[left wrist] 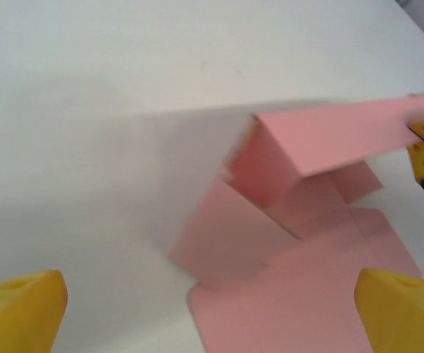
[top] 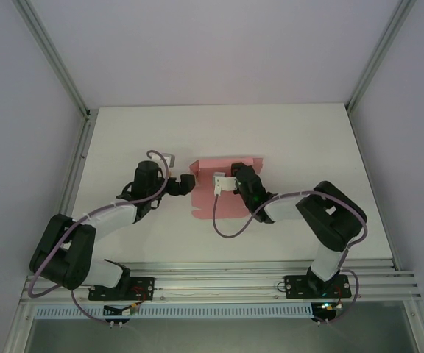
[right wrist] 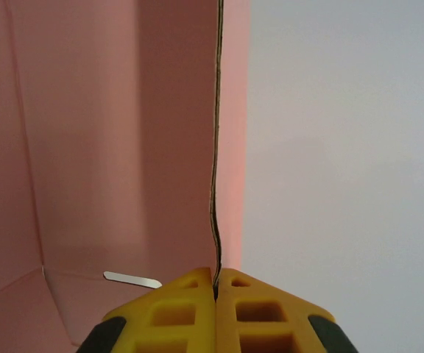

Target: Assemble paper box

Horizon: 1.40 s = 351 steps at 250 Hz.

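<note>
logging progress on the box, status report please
Left gripper open, beside the paper box, holding nothing. Right gripper shut on one raised wall. Box partly folded, rest flat on the table. Nothing in the way.

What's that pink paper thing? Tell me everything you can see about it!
The paper box is plain, thin salmon-pink card, only half folded. Most of it lies flat on the white table, with flaps and creases showing. One long wall stands upright, with a small flap folded in at its end. The right end effector is shut on that wall's edge, pinching it. The left end effector is open close by, not holding it.
</note>
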Each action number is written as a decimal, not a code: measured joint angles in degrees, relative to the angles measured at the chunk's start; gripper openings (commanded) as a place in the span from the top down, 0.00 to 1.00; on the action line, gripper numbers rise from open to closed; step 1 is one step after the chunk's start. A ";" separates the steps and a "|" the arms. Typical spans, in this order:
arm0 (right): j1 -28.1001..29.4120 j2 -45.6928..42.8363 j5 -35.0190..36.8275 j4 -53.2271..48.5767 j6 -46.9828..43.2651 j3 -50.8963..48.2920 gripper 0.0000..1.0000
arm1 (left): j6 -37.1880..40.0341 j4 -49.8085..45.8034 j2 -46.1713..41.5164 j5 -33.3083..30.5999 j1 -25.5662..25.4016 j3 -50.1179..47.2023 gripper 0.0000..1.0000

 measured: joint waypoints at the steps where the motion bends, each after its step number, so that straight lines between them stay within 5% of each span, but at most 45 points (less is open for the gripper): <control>1: 0.04 0.00 0.11 0.31 0.02 -0.09 1.00 | -0.02 0.02 0.00 -0.09 0.09 -0.02 0.04; 84: 0.57 0.00 0.79 3.61 2.14 -1.84 1.00 | 0.04 5.55 9.11 5.35 1.75 1.29 0.45; 141: 0.57 -0.02 0.83 3.10 3.74 -1.84 1.00 | 1.46 7.17 20.50 12.81 1.68 8.61 0.51; 204: 0.57 -0.59 1.05 0.76 5.81 -1.29 1.00 | 5.38 6.99 22.97 14.91 -0.98 12.41 0.53; 267: 0.50 -1.31 1.25 -2.45 7.39 -0.48 1.00 | 8.48 7.17 25.24 7.32 -4.44 14.69 0.63; 315: 0.50 -1.75 1.42 -4.09 8.55 -0.20 1.00 | 9.14 8.26 26.40 -3.34 -8.61 15.41 0.58; 351: 0.33 -2.60 1.81 -6.40 9.88 -0.20 1.00 | 7.23 10.45 27.12 -14.78 -13.00 15.28 0.82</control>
